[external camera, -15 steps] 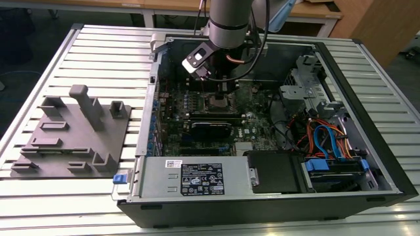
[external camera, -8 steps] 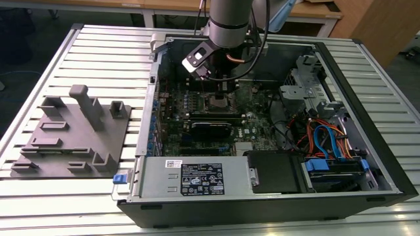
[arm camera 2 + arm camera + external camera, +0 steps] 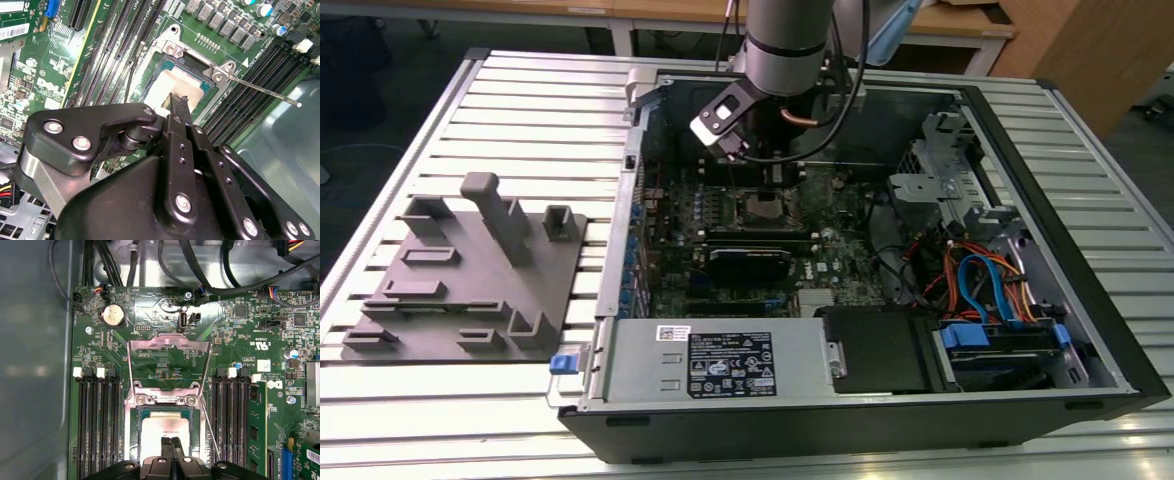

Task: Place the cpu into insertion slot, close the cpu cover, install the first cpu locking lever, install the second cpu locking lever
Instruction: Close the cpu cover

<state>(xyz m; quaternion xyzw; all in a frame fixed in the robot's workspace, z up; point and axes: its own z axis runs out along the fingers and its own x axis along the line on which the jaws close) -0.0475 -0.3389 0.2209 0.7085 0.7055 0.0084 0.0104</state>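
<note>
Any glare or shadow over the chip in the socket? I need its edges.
First wrist view: a bright reflection whitens the chip top, though its edges show against the socket. Second wrist view: the same white glare on the chip. Exterior view: no glare, and the socket area sits dark.

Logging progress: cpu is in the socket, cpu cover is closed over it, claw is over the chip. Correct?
One thing is wrong: the cpu cover is open, not closed. The first wrist view shows it tipped back on its hinge, away from the cpu. The cpu lies bare with the claw over it. The rest stands.
</note>
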